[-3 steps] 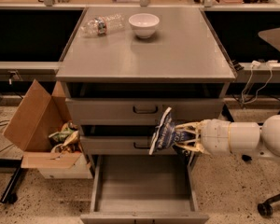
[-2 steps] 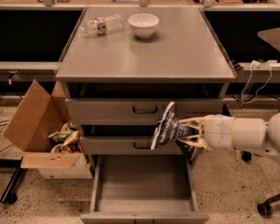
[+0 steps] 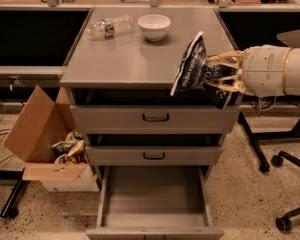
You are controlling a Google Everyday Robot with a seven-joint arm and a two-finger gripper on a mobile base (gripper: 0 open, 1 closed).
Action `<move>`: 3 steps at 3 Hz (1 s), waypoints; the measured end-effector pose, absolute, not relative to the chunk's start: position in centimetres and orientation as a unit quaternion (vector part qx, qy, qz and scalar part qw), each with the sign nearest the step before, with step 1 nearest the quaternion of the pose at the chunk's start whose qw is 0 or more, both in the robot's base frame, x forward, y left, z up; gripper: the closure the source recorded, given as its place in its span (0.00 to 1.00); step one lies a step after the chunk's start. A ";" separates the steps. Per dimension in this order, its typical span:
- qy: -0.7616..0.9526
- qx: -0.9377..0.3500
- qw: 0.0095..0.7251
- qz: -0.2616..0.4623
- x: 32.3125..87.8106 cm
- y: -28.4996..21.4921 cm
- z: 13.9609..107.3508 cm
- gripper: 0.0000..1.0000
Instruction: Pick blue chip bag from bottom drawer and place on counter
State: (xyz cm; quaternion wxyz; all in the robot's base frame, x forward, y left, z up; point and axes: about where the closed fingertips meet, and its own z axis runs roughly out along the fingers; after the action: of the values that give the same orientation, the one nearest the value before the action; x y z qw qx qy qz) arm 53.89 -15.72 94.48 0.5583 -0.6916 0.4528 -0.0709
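Note:
My gripper (image 3: 215, 74) comes in from the right and is shut on the blue chip bag (image 3: 191, 64). The dark navy bag with white lettering hangs upright in front of the right part of the grey counter (image 3: 125, 59), a little above its surface. The bottom drawer (image 3: 155, 196) is pulled open below, and its flat grey floor shows nothing on it. My white arm (image 3: 280, 71) reaches in at counter height.
A white bowl (image 3: 154, 26) and a clear plastic bottle (image 3: 109, 26) lie at the counter's back. Two shallower drawers (image 3: 155, 117) are slightly open. A cardboard box (image 3: 45, 144) with green-yellow wrappers stands left. Chair legs (image 3: 285, 159) stand right.
The gripper has lifted the blue chip bag from in front of the middle drawers up to counter height, in front of the counter's right part.

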 end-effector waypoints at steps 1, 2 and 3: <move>0.453 -0.692 0.558 -0.071 53.9 -15.7 94.5 1.00; 0.448 -0.691 0.563 -0.067 56.7 -15.6 94.4 1.00; 0.450 -0.691 0.562 -0.055 62.7 -15.9 94.2 1.00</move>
State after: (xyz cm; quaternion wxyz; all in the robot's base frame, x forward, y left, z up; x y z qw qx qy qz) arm 62.74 -15.87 94.24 0.5623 -0.6913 0.4505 -0.0551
